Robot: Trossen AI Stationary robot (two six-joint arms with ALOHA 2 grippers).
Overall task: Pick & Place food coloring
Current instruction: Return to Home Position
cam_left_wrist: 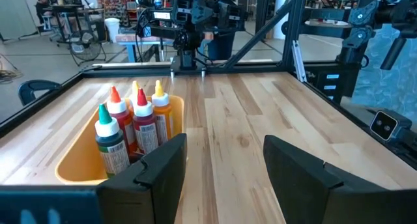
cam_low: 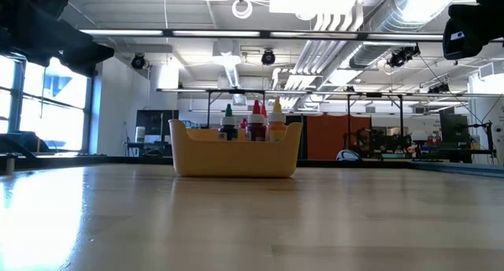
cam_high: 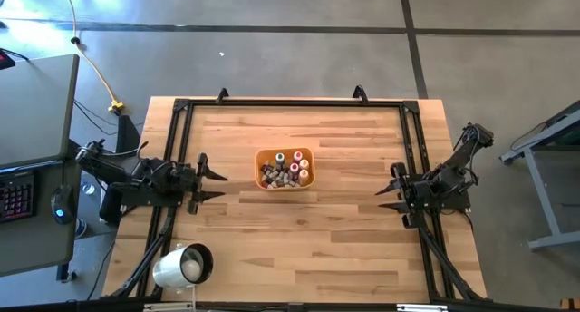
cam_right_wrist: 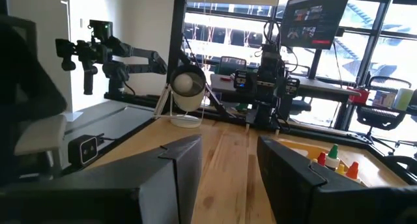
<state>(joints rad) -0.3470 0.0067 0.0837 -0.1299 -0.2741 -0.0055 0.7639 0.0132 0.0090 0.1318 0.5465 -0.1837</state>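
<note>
An orange tray (cam_high: 285,168) stands on the table's middle, toward the far side, and holds the food coloring bottles (cam_high: 283,171). Several stand upright with green, red and yellow bodies and pale caps (cam_left_wrist: 133,123); others lie in the tray. In the low view the bottle tops (cam_low: 253,120) rise above the tray wall (cam_low: 235,154). My left gripper (cam_high: 211,185) is open at the table's left, level with the tray, a short gap away from it. My right gripper (cam_high: 391,191) is open at the table's right, farther from the tray. Neither touches anything.
A white lamp-like round object (cam_high: 183,266) stands at the table's near-left corner. A black frame (cam_high: 290,103) runs along the far, left and right sides. Bare wood lies between the tray and the near edge.
</note>
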